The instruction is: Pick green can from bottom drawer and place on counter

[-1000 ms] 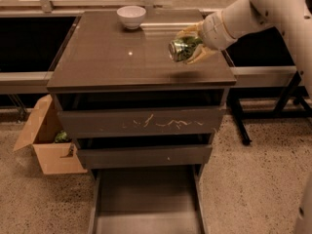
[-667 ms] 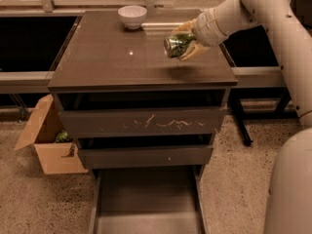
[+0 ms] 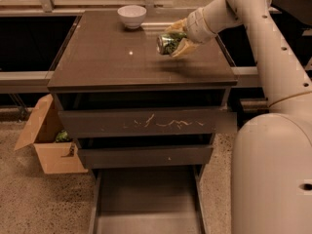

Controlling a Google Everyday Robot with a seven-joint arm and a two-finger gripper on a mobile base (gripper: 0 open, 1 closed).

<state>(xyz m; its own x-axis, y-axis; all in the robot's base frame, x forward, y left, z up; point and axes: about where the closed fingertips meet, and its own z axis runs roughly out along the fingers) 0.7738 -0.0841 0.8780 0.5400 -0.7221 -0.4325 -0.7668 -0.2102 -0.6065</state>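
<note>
A: One cardboard box point(image 3: 51, 152) on the floor at left, a white bowl point(image 3: 131, 16) at the back of the counter point(image 3: 107, 62). Then?

B: Right of the bowl is the green can point(image 3: 165, 44), held on its side just above the counter and pinched across its body by the gripper point(image 3: 173, 40). The bottom drawer point(image 3: 146, 204) stands open below.

A: Handling?

B: Light, thin-walled and slick, I'd judge. Grip the sides gently; they dent.
</note>
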